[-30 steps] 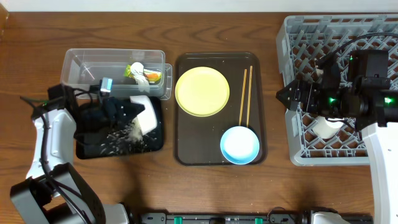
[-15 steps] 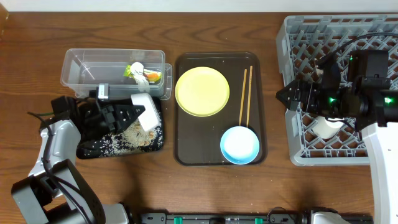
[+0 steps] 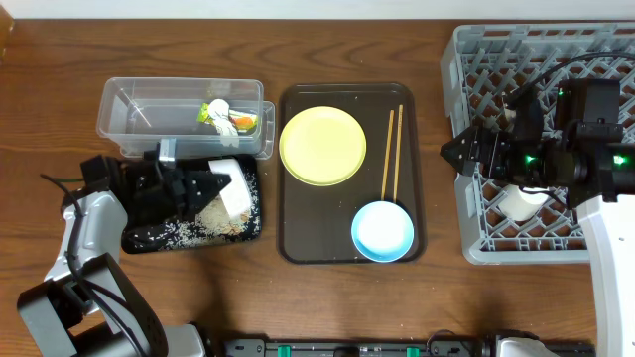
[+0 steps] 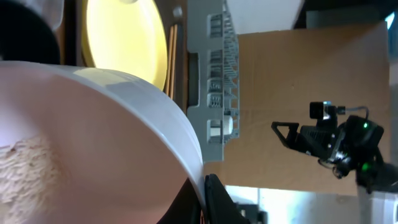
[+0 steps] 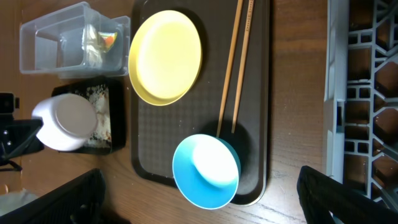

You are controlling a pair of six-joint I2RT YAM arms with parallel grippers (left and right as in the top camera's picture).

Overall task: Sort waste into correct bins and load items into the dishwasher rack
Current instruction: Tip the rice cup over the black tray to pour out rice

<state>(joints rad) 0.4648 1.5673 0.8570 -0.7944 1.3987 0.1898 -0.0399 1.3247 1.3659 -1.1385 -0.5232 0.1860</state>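
My left gripper (image 3: pixel 203 182) is shut on the rim of the white bowl (image 3: pixel 231 184) and holds it tilted over the black tray (image 3: pixel 139 236), where rice scraps (image 3: pixel 203 220) lie. In the left wrist view the bowl (image 4: pixel 93 137) fills the lower left of the frame, with some rice still inside (image 4: pixel 18 171). The clear tub (image 3: pixel 139 111) holds the green wrapper and tissue (image 3: pixel 230 118). The yellow plate (image 3: pixel 322 146), chopsticks (image 3: pixel 394 149) and blue bowl (image 3: pixel 382 230) lie on the brown tray. My right gripper (image 3: pixel 454 154) is open and empty at the left edge of the dishwasher rack (image 3: pixel 476 59), which holds a small white cup (image 3: pixel 521 203).
The dark brown serving tray (image 3: pixel 298 238) sits in the middle of the wooden table. The right wrist view looks down on the plate (image 5: pixel 165 56), the blue bowl (image 5: pixel 205 171) and the rack's wall (image 5: pixel 339 93).
The left gripper tipped the white bowl and rice fell onto the black tray, where it now lies spread out. The right arm has not moved.
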